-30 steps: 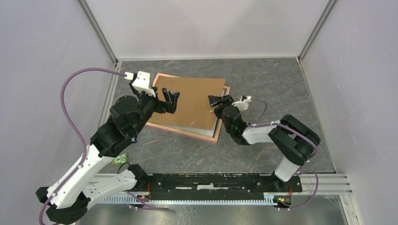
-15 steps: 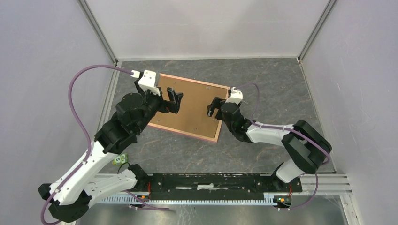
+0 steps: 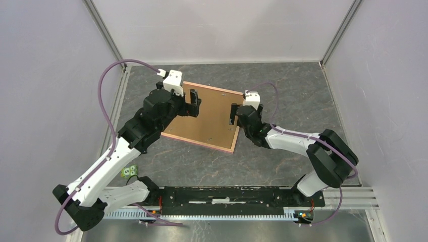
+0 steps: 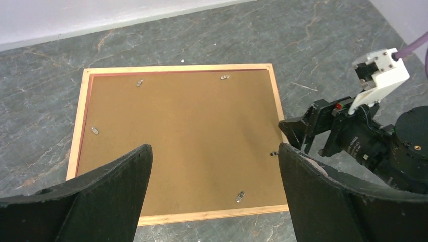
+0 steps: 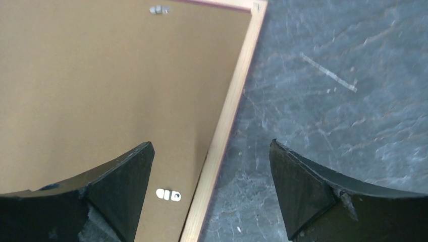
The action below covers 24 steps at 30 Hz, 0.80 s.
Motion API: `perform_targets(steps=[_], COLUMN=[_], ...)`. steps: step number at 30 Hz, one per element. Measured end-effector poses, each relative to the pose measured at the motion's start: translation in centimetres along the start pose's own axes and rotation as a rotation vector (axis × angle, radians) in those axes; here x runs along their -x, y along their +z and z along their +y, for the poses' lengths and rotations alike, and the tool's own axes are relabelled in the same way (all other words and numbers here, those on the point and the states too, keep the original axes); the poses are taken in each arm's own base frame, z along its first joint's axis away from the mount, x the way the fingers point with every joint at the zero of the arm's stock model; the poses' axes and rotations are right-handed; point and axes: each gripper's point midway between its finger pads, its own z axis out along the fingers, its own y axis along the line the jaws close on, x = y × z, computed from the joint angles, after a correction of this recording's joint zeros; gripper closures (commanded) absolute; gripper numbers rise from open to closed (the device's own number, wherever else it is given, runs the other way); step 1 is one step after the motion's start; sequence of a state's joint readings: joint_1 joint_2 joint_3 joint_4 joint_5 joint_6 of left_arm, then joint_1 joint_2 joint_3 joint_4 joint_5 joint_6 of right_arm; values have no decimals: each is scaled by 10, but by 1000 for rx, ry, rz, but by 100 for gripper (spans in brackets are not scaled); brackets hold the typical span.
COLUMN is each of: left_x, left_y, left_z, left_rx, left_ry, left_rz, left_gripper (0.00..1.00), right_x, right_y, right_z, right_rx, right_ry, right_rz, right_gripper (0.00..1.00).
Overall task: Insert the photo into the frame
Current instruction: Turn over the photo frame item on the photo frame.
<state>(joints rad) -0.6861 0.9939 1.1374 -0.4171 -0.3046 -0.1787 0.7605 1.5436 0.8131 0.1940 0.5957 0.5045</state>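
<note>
The frame lies face down on the grey table, its thin pale-wood back border showing in the left wrist view and the right wrist view. A brown backing board sits flat inside it and fills it. The photo is hidden. My left gripper is open and empty above the board's left part. My right gripper is open and empty, straddling the frame's right border from above; it also shows in the left wrist view.
Small metal turn tabs sit along the board's edges. A small green tag lies by the left arm. White walls enclose the table on three sides, and a black rail runs along the near edge.
The backing board lay askew over the frame with a pale layer showing beneath; now it sits flat inside. Both grippers have moved, the left shifting slightly right, the right to the right border.
</note>
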Motion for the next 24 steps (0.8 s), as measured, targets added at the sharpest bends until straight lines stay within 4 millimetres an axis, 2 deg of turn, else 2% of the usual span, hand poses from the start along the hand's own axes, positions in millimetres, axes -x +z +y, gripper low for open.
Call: perform_targets(steps=[3,6,10,12,17,21,24], left_x=[-8,-19,-36,-45,-79,-118,-149], left_y=[9,22,43,55,87,117,123], left_z=[1,5,31,54,118,171,223], left_rx=[10,21,85,144,285,372,460], left_ry=[7,8,-56,-108,-268,-456,-588], left_rz=[32,73,140,173,278,365,396], left_gripper=[0,0,0,0,0,0,0], right_x=[-22,-45,-57,-50,-36,-47,-59], right_y=[1,2,7,10,10,9,9], right_z=[-9,-27,-40,-38,-16,-4,-2], right_rx=[18,45,92,136,311,412,450], right_ry=[51,108,163,192,234,220,208], right_rz=[40,79,125,118,97,144,189], right_gripper=[17,15,14,13,10,8,8])
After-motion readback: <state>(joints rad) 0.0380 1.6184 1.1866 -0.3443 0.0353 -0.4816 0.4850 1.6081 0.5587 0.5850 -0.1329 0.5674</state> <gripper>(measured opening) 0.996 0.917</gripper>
